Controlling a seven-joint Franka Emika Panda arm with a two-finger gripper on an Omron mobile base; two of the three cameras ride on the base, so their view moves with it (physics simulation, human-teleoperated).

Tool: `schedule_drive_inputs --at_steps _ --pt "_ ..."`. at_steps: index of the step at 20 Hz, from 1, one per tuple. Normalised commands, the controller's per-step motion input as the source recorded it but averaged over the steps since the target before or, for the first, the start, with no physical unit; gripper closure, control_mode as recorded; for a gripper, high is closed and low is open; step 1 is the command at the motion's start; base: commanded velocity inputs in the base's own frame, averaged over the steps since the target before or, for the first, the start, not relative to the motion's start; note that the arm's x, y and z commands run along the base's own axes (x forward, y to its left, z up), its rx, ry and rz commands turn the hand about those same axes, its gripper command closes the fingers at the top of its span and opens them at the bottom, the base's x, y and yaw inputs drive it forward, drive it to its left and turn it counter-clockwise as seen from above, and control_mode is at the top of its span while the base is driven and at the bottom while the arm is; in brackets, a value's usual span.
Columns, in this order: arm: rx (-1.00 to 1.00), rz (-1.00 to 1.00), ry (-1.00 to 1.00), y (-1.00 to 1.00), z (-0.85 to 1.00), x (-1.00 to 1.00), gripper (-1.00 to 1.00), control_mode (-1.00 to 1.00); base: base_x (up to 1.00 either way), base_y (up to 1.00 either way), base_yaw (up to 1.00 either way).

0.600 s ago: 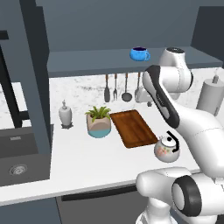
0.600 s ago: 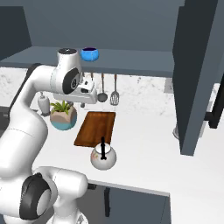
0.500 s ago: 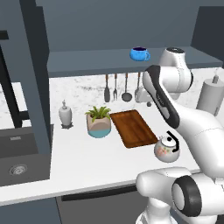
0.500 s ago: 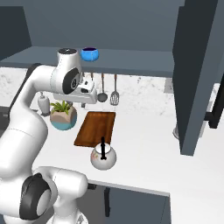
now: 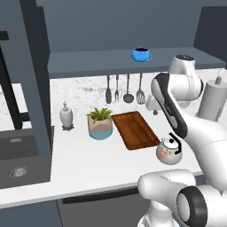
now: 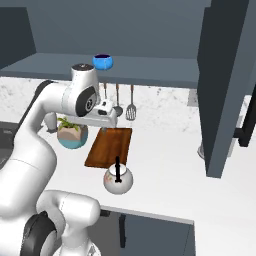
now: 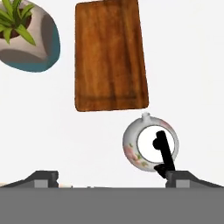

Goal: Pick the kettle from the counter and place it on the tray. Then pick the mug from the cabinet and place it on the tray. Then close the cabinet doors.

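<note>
The white floral kettle [image 5: 170, 150] [image 6: 118, 179] [image 7: 151, 142] stands upright on the white counter [image 5: 88, 164], just off the near short end of the brown wooden tray [image 5: 135, 129] [image 6: 110, 146] [image 7: 110, 54]. The tray holds nothing. The blue mug [image 5: 141, 54] [image 6: 102, 61] sits on the cabinet shelf [image 5: 88, 62]. My gripper [image 5: 153, 105] [image 6: 110, 119] [image 7: 113, 178] hangs well above the tray's near end, pointing down, open and holding nothing. In the hand view the kettle lies close to the right fingertip [image 7: 183, 177].
A white-and-teal plant pot [image 5: 100, 124] [image 6: 72, 134] [image 7: 26, 37] stands left of the tray, a white dispenser [image 5: 66, 116] beyond it. Utensils [image 5: 124, 88] hang on the wall. The sink [image 5: 17, 164] is far left. Cabinet doors [image 6: 225, 85] [image 5: 26, 66] stand open.
</note>
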Motion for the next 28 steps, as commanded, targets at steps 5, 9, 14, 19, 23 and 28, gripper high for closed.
schedule_drive_inputs --at_steps 5,9,14,19,23,28 --pt "-0.02 0.00 0.00 -0.47 -0.46 -0.26 -1.00 -1.00 0.00 0.00 0.00" --pt "-0.05 0.00 0.06 -0.48 -0.58 -0.02 -1.00 -1.00 0.00 0.00 0.00" --pt "-0.05 0.00 0.02 -0.42 -0.65 0.01 -1.00 -1.00 0.00 0.00 0.00" --pt "-0.02 0.02 -0.01 -0.30 -0.50 0.16 -1.00 -1.00 0.00 0.00 0.00" --pt "-0.02 0.00 0.00 -0.02 -0.46 0.30 -1.00 -1.00 0.00 0.00 0.00" --pt "0.00 0.00 0.00 0.00 -0.32 0.20 -1.00 -1.00 0.00 0.00 0.00"
